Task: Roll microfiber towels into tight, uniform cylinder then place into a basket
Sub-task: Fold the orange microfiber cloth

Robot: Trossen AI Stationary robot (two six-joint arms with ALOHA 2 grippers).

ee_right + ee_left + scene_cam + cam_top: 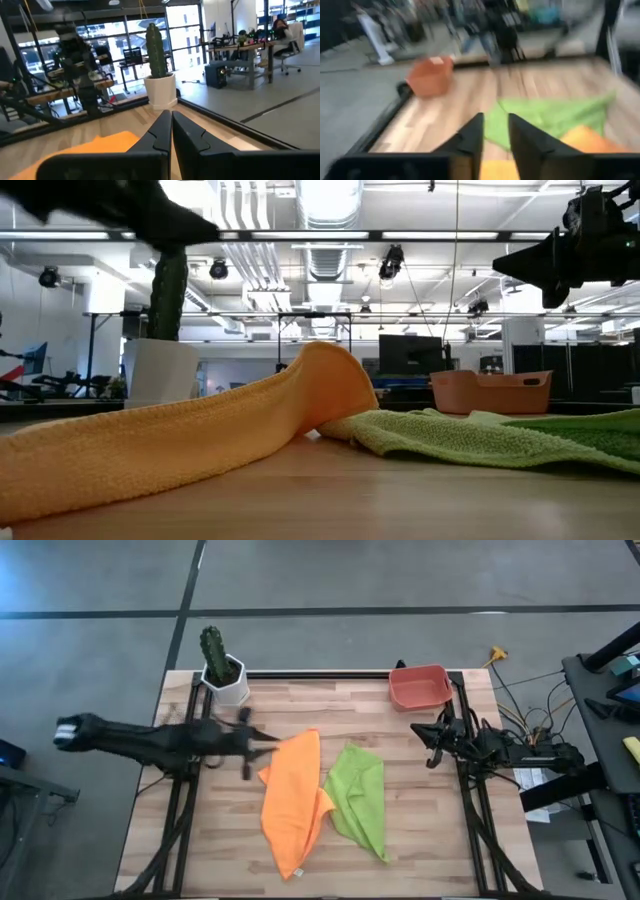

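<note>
Orange towel (293, 802) lies just beside the left gripper (246, 748), whose fingers are slightly parted and empty.

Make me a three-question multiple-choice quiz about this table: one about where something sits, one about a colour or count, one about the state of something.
1. Where does the small salmon-red plastic tub stand?
A. At a far corner of the wooden table, near the right gripper
B. On top of the orange cloth
C. Beside the white pot

2. How many soft microfiber cloths lie on the table?
A. One
B. Two
C. Four

3. What state is the bright orange microfiber cloth in?
A. Rolled into a tight cylinder
B. Packed in the tub
C. Loose and rumpled, unrolled

Answers:
1. A: the high view shows the tub at the far edge, close to the right arm.
2. B: one orange cloth and one lime green cloth, side by side.
3. C: it lies spread out with a raised fold near the left gripper.
</note>
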